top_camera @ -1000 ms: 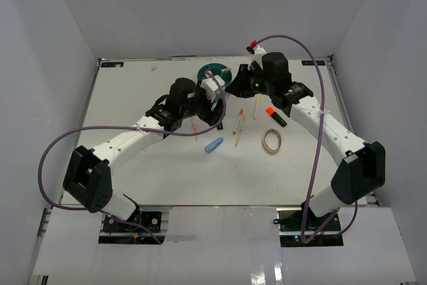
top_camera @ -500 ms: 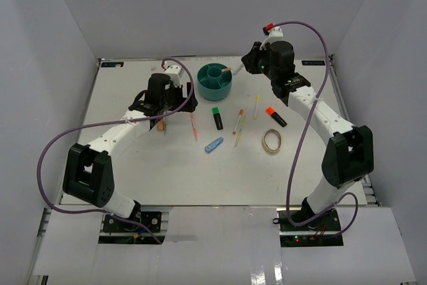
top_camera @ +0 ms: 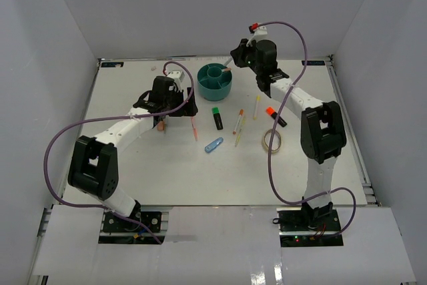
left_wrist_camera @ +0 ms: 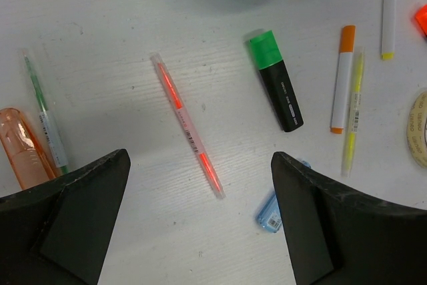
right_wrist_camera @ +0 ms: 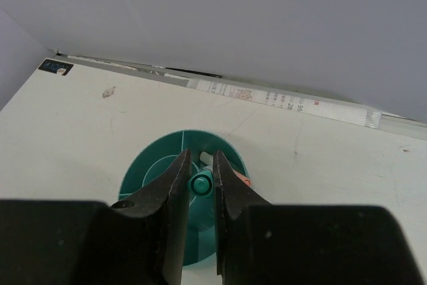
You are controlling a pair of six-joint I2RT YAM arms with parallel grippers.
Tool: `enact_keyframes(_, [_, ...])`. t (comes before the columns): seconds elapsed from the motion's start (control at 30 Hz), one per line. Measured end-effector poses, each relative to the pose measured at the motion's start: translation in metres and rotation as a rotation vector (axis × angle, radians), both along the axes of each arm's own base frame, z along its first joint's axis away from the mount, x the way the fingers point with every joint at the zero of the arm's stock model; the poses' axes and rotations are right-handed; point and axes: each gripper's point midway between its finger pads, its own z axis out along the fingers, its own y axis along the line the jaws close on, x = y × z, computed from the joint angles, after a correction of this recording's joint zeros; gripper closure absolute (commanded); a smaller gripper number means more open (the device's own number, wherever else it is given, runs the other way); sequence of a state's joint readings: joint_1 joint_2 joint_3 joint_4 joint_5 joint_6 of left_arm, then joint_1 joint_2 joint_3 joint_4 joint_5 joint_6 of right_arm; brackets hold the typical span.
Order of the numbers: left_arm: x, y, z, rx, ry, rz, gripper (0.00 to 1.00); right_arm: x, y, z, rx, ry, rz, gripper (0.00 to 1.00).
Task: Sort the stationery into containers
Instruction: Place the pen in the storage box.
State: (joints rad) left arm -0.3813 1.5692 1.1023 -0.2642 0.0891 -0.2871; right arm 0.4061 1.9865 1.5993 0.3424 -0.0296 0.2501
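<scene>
Now: right end effector [right_wrist_camera: 200,168] pinching a pen over the organizer [top_camera: 215,93], left end effector [left_wrist_camera: 200,161] spread above loose stationery

Right side first. Fingers pressed in on a thin teal-ended pen [right_wrist_camera: 200,183], seen end-on from the wrist, directly above the round teal organizer and its inner compartments. Cannot tell from either view whether the pen's lower tip sits inside a compartment or hangs just over one. Something white and a speck of orange down in the organizer, too small to name.

Left side. Spread to full width, gripping nothing, poised over the table [top_camera: 133,171] to the left of the organizer. Straight below the gap, a pink-red pen [left_wrist_camera: 187,125] lying slanted. Left of it, a green pen [left_wrist_camera: 43,111], and right against that a salmon eraser [left_wrist_camera: 23,145], partly hidden under the left finger. Right of the pink-red pen, a black highlighter with a green cap [left_wrist_camera: 277,81], cap end toward the organizer. Farther right, an orange-capped white pen [left_wrist_camera: 342,78] and a thin yellow pen [left_wrist_camera: 352,111] side by side, nearly touching. Beyond those, a white pen with a yellow tip [left_wrist_camera: 387,11]. Near the right finger, a light-blue clip [left_wrist_camera: 270,211], partly covered. At the right rim of the wrist view, part of the beige tape ring [left_wrist_camera: 419,131]. Just beyond the ring in the top view, the orange-capped highlighter [top_camera: 275,116]. All of these loose on the table, outside the organizer.
</scene>
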Motion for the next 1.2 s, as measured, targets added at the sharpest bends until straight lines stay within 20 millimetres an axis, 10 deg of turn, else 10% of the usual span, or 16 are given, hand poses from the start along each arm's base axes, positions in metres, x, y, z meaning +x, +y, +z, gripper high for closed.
enact_keyframes(0.5, [-0.002, -0.001, 0.000, -0.013, 0.012, 0.002, 0.02, 0.027, 0.028, -0.036, 0.016, -0.008, 0.069, 0.80])
enact_keyframes(0.8, [-0.002, -0.002, 0.000, -0.014, 0.013, 0.001, 0.02, 0.037, 0.036, -0.061, 0.014, 0.034, 0.076, 0.38])
enact_keyframes(1.2, [-0.003, -0.002, 0.001, -0.015, 0.020, -0.003, 0.02, 0.006, -0.002, -0.032, -0.095, 0.077, -0.024, 0.18])
